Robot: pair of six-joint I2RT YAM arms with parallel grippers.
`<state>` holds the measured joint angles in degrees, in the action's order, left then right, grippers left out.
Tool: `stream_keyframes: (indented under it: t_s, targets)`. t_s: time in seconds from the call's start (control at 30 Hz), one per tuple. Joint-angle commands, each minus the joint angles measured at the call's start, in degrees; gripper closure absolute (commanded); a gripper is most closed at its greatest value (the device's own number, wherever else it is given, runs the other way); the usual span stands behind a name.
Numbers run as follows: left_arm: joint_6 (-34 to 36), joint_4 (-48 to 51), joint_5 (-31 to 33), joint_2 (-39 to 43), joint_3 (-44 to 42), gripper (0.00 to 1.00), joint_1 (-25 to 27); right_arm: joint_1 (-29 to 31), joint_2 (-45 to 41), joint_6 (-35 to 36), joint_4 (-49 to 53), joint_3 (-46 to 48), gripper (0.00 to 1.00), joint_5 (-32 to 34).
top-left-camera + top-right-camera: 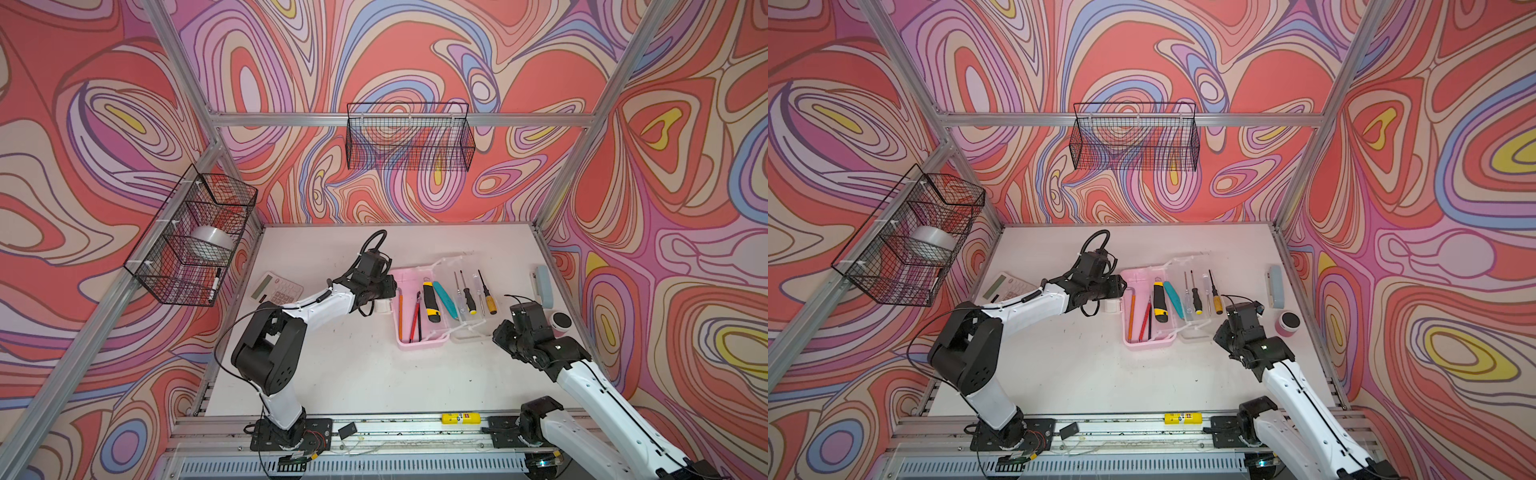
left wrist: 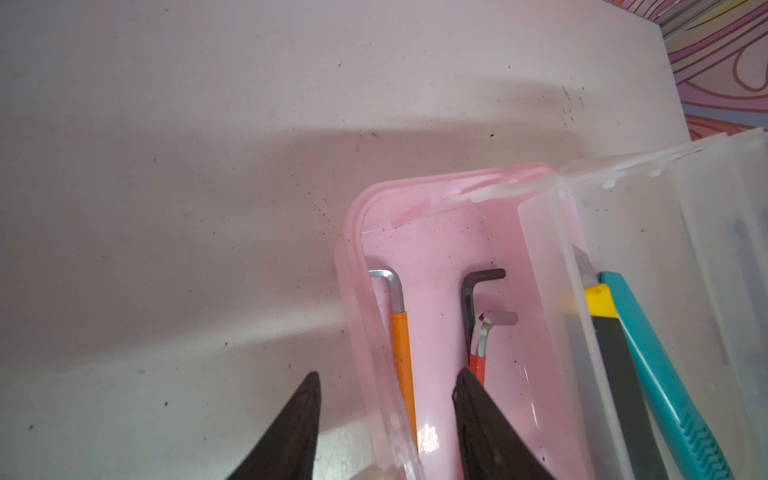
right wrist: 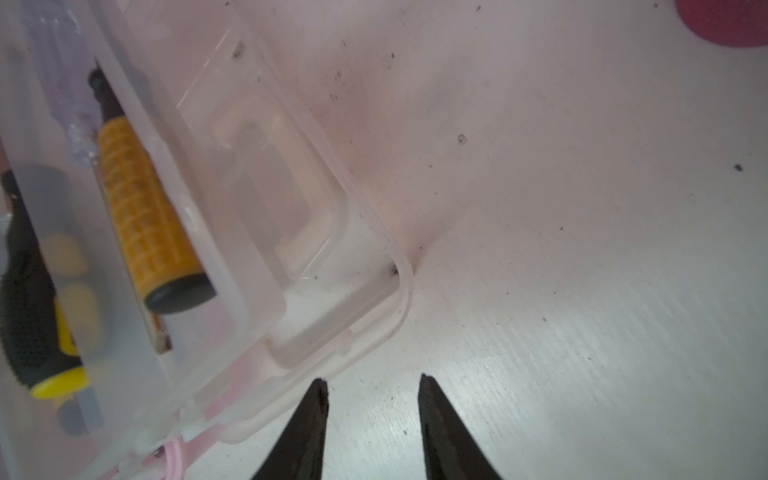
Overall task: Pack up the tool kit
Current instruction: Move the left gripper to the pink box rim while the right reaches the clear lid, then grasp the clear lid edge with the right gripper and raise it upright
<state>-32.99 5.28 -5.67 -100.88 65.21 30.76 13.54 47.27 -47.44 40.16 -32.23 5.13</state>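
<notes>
While the tool kit (image 1: 422, 344) sits on the desk (image 1: 374, 374) w/ lid (image 3: 257, 174) flopped right, left end effector (image 2: 387, 373) straddles its left wall, open, prob bracing; right end effector (image 3: 372, 378), open too, hovers by lid's near corner.

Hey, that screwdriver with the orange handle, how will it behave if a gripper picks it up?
The orange-handled screwdriver likely stays rigid: hard-looking handle, thin straight shaft. Its gridded handle should resist slipping. Being round, it might roll when nudged, though the clear wall beside it would probably stop it.

Pink box (image 1: 419, 344), teal knife (image 1: 444, 300), red-swirled walls (image 1: 415, 50).
</notes>
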Motion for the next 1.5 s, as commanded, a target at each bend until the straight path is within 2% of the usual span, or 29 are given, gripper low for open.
stream_keyframes:
  t_s: [0.0,0.2,0.5,0.67,0.77,0.87,1.2,1.47]
  targets:
    - [0.56,-0.65,-1.89,-2.89,3.26,0.52,-0.68,-1.85,1.29,0.48,-4.96,1.62,0.62,-1.89]
    - [0.12,0.20,-2.30,-5.33,5.75,0.61,-0.92,-4.99,5.05,1.02,-11.29,3.64,0.63,-5.39]
    - [-0.58,1.86,-2.48,-6.84,6.86,0.84,-1.10,-8.36,13.78,2.17,-17.22,4.27,0.68,-6.72]
    - [-0.82,2.01,-2.83,-7.00,6.99,0.92,-1.21,-9.67,14.82,3.03,-19.08,4.72,0.77,-7.79]
    - [-0.83,2.21,-2.77,-7.14,7.29,1.00,-1.32,-9.68,13.29,4.19,-18.60,4.48,0.89,-6.99]
    - [-1.07,2.78,-3.03,-7.72,7.91,1.00,-1.32,-9.68,12.09,5.09,-18.03,4.19,1.00,-6.10]
    - [-3.45,0.45,-4.58,-6.40,5.63,1.00,-1.32,-9.68,11.81,7.03,-19.97,3.58,1.00,-6.70]
    - [-4.38,-0.39,-5.90,-5.39,4.40,1.00,-1.17,-9.70,10.02,9.29,-17.44,-0.43,1.00,-6.10]
